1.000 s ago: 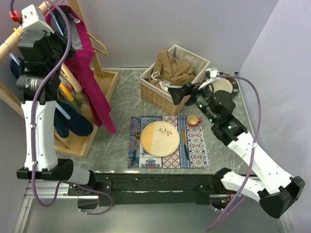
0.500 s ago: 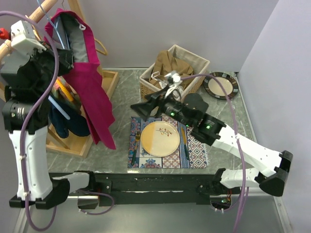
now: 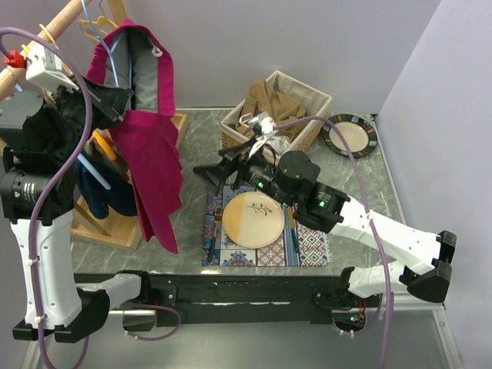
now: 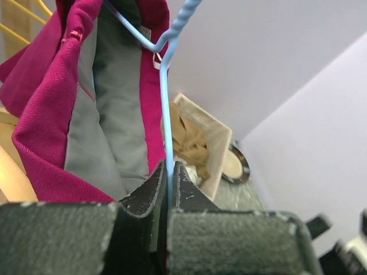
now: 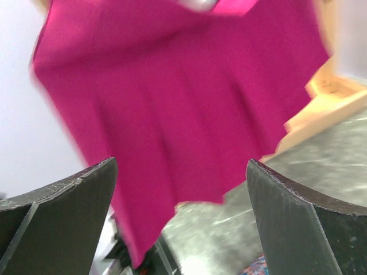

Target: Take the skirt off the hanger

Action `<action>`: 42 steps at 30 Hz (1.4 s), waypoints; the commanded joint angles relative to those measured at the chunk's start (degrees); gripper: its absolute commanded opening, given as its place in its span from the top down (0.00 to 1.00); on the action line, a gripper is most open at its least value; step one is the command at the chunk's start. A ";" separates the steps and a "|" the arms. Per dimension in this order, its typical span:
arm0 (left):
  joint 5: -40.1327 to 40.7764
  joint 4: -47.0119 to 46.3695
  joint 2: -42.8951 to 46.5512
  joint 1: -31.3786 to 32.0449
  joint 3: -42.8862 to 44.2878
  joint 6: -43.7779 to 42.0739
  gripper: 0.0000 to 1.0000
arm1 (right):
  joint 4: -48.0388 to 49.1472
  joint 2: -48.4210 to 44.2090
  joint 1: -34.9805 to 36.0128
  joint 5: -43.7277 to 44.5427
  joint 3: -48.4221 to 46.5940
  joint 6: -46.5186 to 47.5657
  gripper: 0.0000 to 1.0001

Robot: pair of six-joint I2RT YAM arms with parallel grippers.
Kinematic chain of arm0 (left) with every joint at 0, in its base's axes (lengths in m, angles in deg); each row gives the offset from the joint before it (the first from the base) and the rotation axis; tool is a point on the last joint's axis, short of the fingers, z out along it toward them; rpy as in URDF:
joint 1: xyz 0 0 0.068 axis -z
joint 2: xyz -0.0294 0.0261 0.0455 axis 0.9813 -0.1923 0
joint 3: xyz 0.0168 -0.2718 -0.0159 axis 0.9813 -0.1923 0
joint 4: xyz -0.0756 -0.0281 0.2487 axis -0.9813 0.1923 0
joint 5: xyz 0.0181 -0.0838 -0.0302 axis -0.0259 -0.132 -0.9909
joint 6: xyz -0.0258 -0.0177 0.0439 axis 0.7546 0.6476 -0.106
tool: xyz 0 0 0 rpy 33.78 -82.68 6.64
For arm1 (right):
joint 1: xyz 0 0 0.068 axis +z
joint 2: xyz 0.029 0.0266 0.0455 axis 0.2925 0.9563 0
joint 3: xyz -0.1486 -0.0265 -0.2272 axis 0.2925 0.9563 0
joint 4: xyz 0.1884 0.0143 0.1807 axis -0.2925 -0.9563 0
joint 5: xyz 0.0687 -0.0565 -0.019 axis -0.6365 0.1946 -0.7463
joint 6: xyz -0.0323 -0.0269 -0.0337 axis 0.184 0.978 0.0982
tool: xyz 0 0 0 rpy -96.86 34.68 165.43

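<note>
A magenta skirt (image 3: 150,169) with grey lining hangs from a light blue wire hanger (image 3: 114,44) at the upper left, in front of the wooden rack. My left gripper (image 3: 115,100) is shut on the hanger's wire; in the left wrist view the wire (image 4: 167,114) runs up from between the closed jaws (image 4: 168,167), with the skirt's waistband (image 4: 57,114) draped left of it. My right gripper (image 3: 209,167) stands open just right of the skirt's lower half. In the right wrist view the skirt (image 5: 172,86) fills the space ahead of the open gripper (image 5: 180,166), not between the fingers.
A wooden rack rod (image 3: 58,23) and its base tray (image 3: 115,231) stand at the left, with dark blue clothing (image 3: 108,196) hanging low. A wicker basket (image 3: 307,88) holds brown cloth. A yellow plate (image 3: 254,219) lies on a patterned placemat (image 3: 307,238); a dark-rimmed plate (image 3: 350,134) sits far right.
My right arm swung left from the basket across the placemat to the skirt. My left arm shifted the hanger, and the skirt turned to hang broader with its lining showing.
</note>
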 commanded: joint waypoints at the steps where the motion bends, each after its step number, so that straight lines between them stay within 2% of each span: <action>1: -7.09 -7.26 3.68 0.21 -0.91 1.01 0.99 | -0.21 -0.65 -0.95 11.63 -9.20 6.56 0.00; 7: -15.09 -3.92 2.90 0.29 -0.47 -0.39 0.99 | -0.38 3.82 -4.99 16.56 -17.73 14.22 0.00; 13: -17.29 -4.35 4.91 0.29 -3.55 -1.45 0.99 | -4.16 9.72 -11.49 7.87 -25.56 14.67 0.00; 21: -26.17 -5.23 6.32 0.29 -5.30 -0.57 0.99 | -3.28 15.52 -12.12 3.20 -30.75 19.50 0.00; 27: -30.92 -5.23 8.07 0.21 -7.32 -0.57 0.99 | -3.54 21.94 -12.21 9.78 -35.57 24.77 0.00; 33: -32.84 -5.23 9.22 0.29 -9.87 -1.19 0.99 | -7.67 29.93 -13.52 12.08 -45.94 23.65 0.01; 36: -33.03 -5.41 9.66 0.29 -9.96 -1.36 0.99 | -8.47 32.40 -14.05 12.69 -48.41 22.93 0.14; 37: -33.03 -5.58 9.75 0.29 -9.96 -1.45 0.99 | -8.29 32.93 -14.23 12.87 -48.50 22.93 0.27; 39: -33.12 -5.32 10.01 0.21 -9.70 -1.54 0.99 | -8.47 33.46 -14.84 13.48 -48.85 22.32 0.41; 40: -33.12 -5.32 10.19 0.29 -9.79 -1.45 0.99 | -8.82 33.81 -15.28 14.62 -49.03 21.88 0.53; 42: -33.12 -5.32 10.89 0.29 -10.14 -1.62 0.99 | -9.08 33.81 -16.77 14.54 -48.94 20.13 0.57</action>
